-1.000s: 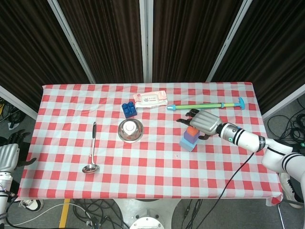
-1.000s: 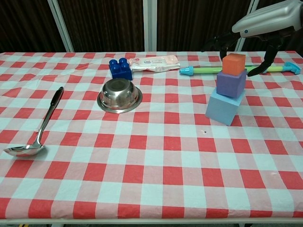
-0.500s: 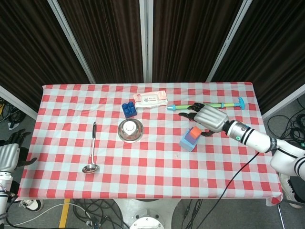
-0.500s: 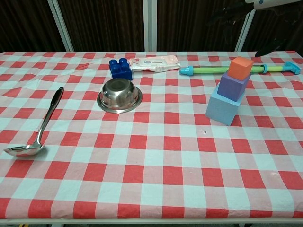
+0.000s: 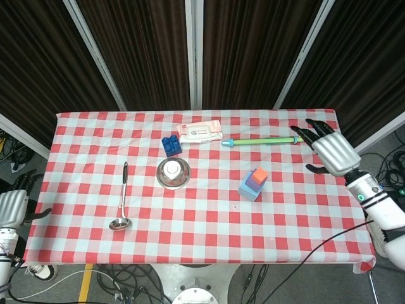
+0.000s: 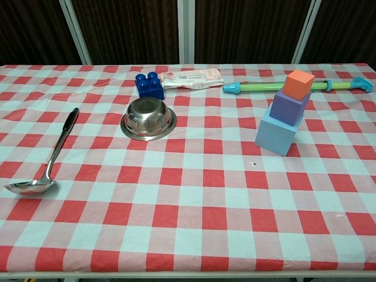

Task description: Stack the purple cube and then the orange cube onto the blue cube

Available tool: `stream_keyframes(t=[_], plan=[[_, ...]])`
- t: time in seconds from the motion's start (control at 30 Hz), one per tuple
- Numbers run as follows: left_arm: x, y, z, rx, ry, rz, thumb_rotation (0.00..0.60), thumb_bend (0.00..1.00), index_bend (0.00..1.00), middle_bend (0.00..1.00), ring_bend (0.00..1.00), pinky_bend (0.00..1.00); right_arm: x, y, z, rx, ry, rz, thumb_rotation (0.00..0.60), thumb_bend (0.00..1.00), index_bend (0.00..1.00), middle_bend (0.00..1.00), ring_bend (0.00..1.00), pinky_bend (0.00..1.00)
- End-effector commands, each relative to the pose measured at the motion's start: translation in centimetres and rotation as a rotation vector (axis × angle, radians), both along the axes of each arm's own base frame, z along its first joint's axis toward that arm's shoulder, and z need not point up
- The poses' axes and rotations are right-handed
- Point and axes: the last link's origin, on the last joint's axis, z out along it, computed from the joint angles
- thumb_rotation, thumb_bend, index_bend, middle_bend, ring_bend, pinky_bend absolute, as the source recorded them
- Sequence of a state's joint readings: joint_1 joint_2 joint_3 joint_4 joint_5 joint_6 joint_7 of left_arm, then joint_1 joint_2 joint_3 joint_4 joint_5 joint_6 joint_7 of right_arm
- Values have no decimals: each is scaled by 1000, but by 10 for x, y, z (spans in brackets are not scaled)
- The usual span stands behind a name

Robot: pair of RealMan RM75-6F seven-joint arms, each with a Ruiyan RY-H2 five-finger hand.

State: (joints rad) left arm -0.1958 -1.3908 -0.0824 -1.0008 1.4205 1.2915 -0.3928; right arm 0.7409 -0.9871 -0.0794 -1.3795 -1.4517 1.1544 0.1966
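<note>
One red-check tbl [image 6: 188, 235], dark curtains [image 5: 145, 50].

Ladle [image 6: 44, 161], steel bowl [image 6: 148, 118], blue brick [image 6: 149, 85], wipes packet [image 6: 192, 77], pump tube [image 6: 294, 86].

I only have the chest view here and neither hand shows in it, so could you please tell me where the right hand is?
Observer: In the head view, the right hand is over the table's right edge, well right of the cube stack, fingers spread and holding nothing.
Operator: Thank you. And the left hand?
Observer: The left hand is off the table, beyond its left edge, also holding nothing.
Operator: Does the stack look complete from above?
Observer: Yes, the orange cube sits on the purple cube, which sits on the blue cube.
</note>
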Motion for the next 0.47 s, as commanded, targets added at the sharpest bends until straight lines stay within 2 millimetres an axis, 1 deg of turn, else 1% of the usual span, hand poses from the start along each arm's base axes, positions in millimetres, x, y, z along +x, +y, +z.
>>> stream_keyframes(t=[0.03, 0.1, 0.3, 0.47], plan=[[6, -1, 2, 1, -4, -24, 600, 85, 239, 206, 120, 265, -43, 38, -4, -102, 1, -199, 600, 90, 0, 174, 1, 108], [9, -1, 3, 2, -7, -37, 600, 86, 239, 206, 120, 265, -52, 46, -10, -105, -16, -238, 600, 90, 0, 167, 0, 108], [15, -2, 3, -7, -15, -56, 600, 86, 239, 206, 120, 265, -69, 63, -18, -173, -70, -279, 600, 91, 0, 167, 0, 107], [19, -3, 4, -6, -15, -71, 600, 86, 239, 205, 120, 265, -80, 70, -23, -188, -103, -324, 600, 91, 0, 166, 0, 106]])
